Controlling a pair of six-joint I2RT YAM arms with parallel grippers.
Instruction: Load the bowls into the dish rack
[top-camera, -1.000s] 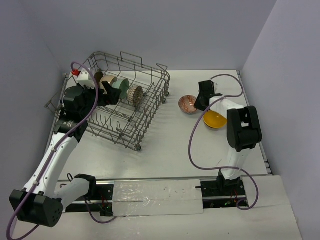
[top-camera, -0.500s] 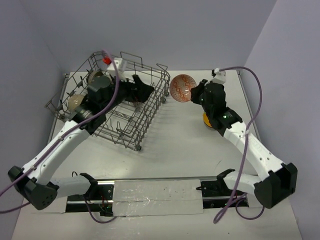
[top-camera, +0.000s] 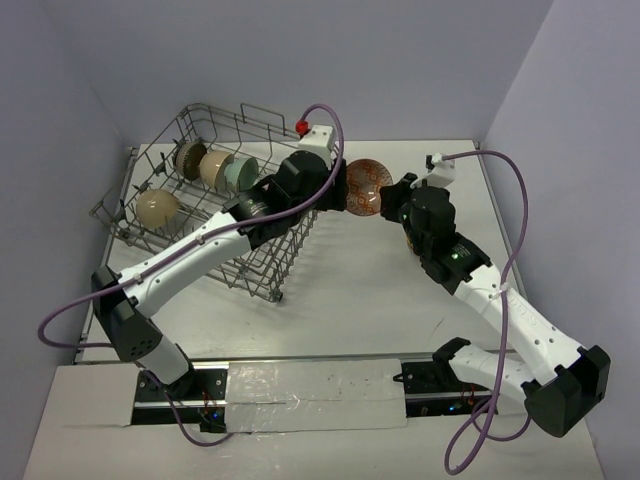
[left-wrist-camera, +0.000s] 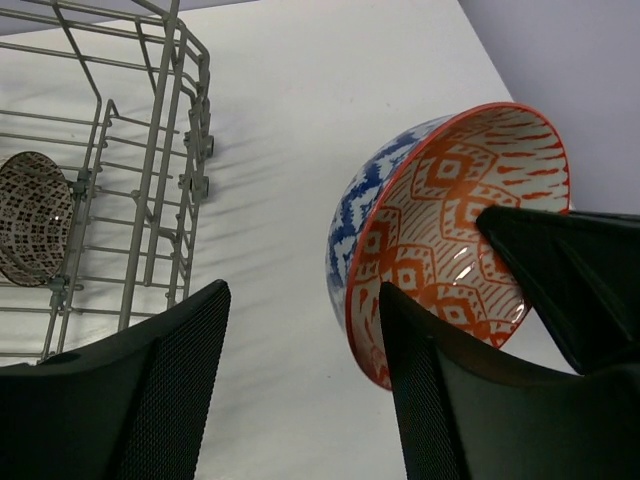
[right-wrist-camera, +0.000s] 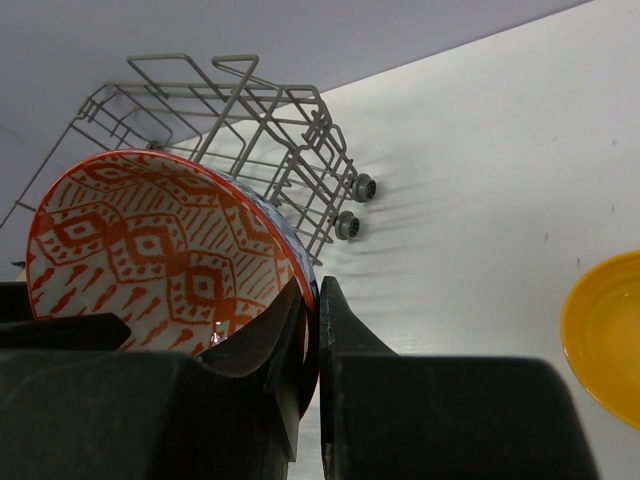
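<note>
a: where to find the patterned bowl (top-camera: 366, 186)?
b: up in the air, just right of the dish rack (top-camera: 270, 265), off its right-hand corner, tipped on edge. pinched at the rim by the right gripper (right-wrist-camera: 312, 300), jaws closed on the thin lip.
a: and the left gripper (left-wrist-camera: 303, 300)?
b: reaching out from over the rack, fingers (left-wrist-camera: 150, 400) apart, the bowl's rim between them. one finger close by the bowl's lower rim; touching or not, hard to say.
a: handling?
b: glazed ceramic by the look, so probably stiff, slick and breakable, yet light enough for a rim pinch. best taken on the rim opposite the right gripper's hold, one finger inside, one outside. no knocking against the wire.
a: looks?
b: orange-red diamonds and dashes on white inside, blue and white outside, orange lip.
a: anything else?
b: racked bowls (top-camera: 213, 168) standing on edge in the rack's far-left rows, and a yellow bowl (right-wrist-camera: 605, 330) down on the table (top-camera: 330, 300), right of the rack.
</note>
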